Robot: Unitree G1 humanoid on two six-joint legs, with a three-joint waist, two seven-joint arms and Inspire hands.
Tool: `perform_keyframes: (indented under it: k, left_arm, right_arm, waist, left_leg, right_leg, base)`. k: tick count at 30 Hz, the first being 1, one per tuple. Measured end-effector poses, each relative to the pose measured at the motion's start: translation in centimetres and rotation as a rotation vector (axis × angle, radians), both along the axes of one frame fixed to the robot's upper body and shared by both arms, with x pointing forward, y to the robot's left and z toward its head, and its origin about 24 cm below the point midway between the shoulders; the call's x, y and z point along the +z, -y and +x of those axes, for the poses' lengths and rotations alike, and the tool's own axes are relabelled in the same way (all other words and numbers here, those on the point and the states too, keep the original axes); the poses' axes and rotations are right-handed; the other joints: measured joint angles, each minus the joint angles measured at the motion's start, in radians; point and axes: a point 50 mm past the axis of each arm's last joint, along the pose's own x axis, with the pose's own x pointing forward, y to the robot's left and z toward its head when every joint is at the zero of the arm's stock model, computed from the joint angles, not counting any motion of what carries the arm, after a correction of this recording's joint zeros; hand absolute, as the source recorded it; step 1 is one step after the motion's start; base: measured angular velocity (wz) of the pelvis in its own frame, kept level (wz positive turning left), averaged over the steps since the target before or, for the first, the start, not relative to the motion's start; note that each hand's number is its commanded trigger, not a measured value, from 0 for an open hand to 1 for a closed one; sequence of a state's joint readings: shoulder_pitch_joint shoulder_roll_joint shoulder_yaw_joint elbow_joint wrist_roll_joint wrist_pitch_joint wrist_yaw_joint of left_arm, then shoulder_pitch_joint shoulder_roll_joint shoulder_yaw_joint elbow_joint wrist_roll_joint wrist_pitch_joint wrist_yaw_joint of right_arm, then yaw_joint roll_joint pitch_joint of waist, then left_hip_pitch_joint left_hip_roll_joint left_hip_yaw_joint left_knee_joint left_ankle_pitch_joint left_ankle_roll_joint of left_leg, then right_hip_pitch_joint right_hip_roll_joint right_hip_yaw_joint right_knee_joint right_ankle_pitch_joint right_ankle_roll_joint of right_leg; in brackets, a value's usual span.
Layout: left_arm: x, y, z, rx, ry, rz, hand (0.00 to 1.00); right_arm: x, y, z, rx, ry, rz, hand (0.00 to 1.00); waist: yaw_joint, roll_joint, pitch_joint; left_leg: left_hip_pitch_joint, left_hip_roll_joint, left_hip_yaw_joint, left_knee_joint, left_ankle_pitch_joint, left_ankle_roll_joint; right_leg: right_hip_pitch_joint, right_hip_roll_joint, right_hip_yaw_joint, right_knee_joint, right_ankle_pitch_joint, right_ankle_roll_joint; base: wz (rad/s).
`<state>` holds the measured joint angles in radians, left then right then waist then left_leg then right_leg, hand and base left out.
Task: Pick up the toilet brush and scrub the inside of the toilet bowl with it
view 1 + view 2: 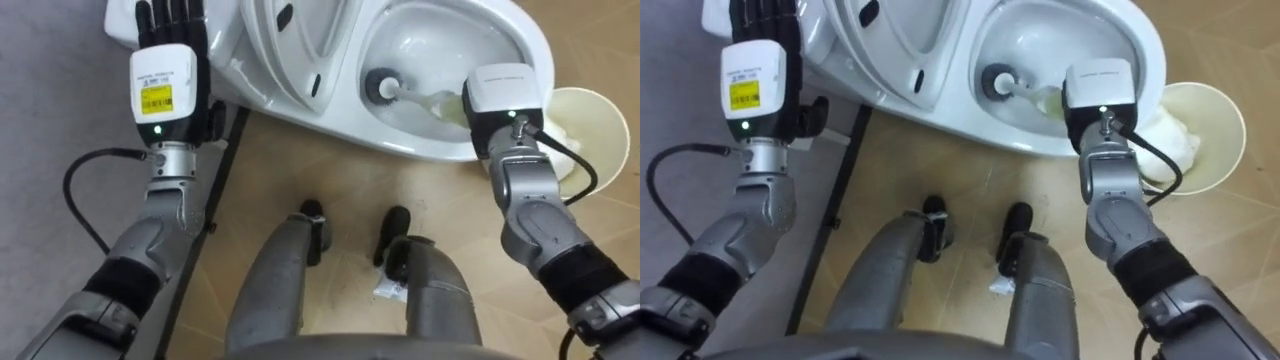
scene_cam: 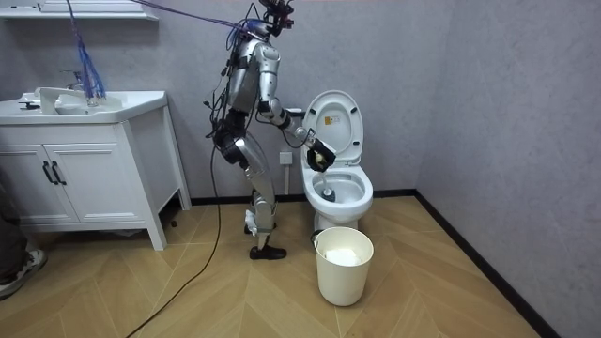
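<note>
Step in hand: scrubbing. The right hand (image 1: pixel 505 92) grasps the handle of the toilet brush (image 1: pixel 382 85), whose dark head sits low inside the toilet bowl (image 1: pixel 530 45). The left hand (image 1: pixel 168 60) is raised beside the lifted seat (image 1: pixel 300 50), fingers straight and released. The next move probably calls for sweeping the head around the bowl wall.

White toilet (image 1: pixel 400 138), cream bin (image 1: pixel 603 112) (floor (image 2: pixel 423 291): tan herringbone wood).
</note>
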<state>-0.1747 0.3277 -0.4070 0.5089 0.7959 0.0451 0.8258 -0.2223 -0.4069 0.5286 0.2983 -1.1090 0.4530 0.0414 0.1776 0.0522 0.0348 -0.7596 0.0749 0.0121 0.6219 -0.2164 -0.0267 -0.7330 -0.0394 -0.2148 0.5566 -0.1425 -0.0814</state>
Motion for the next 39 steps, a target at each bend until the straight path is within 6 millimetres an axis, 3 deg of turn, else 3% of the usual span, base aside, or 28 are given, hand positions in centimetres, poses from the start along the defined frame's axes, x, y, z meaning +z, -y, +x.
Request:
perform_keyframes:
  k: [4, 8, 15, 23, 34, 39]
  left_arm:
    - [-0.6, -0.2, -0.5, 0.003, -0.032, 0.001, 0.0]
    - [-1.1, -1.0, -0.9, 0.012, -0.09, 0.001, 0.0]
    - [-2.2, -1.9, -1.5, 0.026, -0.168, -0.053, 0.0]
    - [-4.3, -2.4, -3.8, 0.037, -0.302, -0.054, 0.0]
    - [-6.7, -2.8, -8.4, 0.065, -0.48, -0.105, 0.0]
    - [-7.0, -3.2, -10.6, 0.113, -0.521, -0.165, 0.0]
  right_arm:
    - [-0.3, -0.7, 0.0, 0.002, -0.039, 0.023, 1.0]
    - [-0.7, -1.6, -0.4, 0.032, -0.099, 0.06, 1.0]
    - [-1.0, -2.1, -1.3, 0.08, -0.186, 0.114, 1.0]
    - [-2.3, -1.0, -3.6, 0.07, -0.254, 0.184, 1.0]
    - [-4.6, 0.2, -8.4, -0.008, -0.356, 0.275, 1.0]
    - [-5.2, 2.2, -11.0, -0.141, -0.342, 0.423, 1.0]
  waist:
    - [-0.011, -0.014, -0.0011]
    - [-0.031, -0.062, -0.0007]
    - [-0.051, -0.101, -0.0003]
    - [-0.064, -0.106, -0.0057]
    - [-0.063, -0.093, -0.0306]
    - [-0.08, -0.081, -0.0414]
  left_leg:
    - [0.053, 0.0, 0.018, -0.024, 0.0, 0.0]
    - [0.125, -0.004, 0.034, -0.059, 0.003, -0.005]
    - [0.231, 0.0, 0.043, -0.107, 0.003, -0.01]
    - [0.392, -0.002, 0.045, -0.213, 0.01, -0.017]
    - [0.634, -0.005, 0.063, -0.349, 0.014, -0.018]
    - [0.723, -0.009, 0.067, -0.398, 0.014, -0.018]
  right_leg:
    - [0.037, -0.001, 0.014, -0.004, -0.005, 0.001]
    - [0.085, -0.007, 0.027, -0.009, -0.02, -0.002]
    - [0.179, 0.006, 0.048, -0.043, -0.026, 0.002]
    - [0.334, 0.013, 0.039, -0.132, -0.029, 0.008]
    - [0.56, 0.023, 0.054, -0.25, -0.039, 0.025]
    - [0.65, 0.024, 0.054, -0.301, -0.044, 0.035]
  base:
    - [-0.06]
    - [-0.02]
    - [-0.03]
    - [0.0]
    - [-0.03]
    - [-0.01]
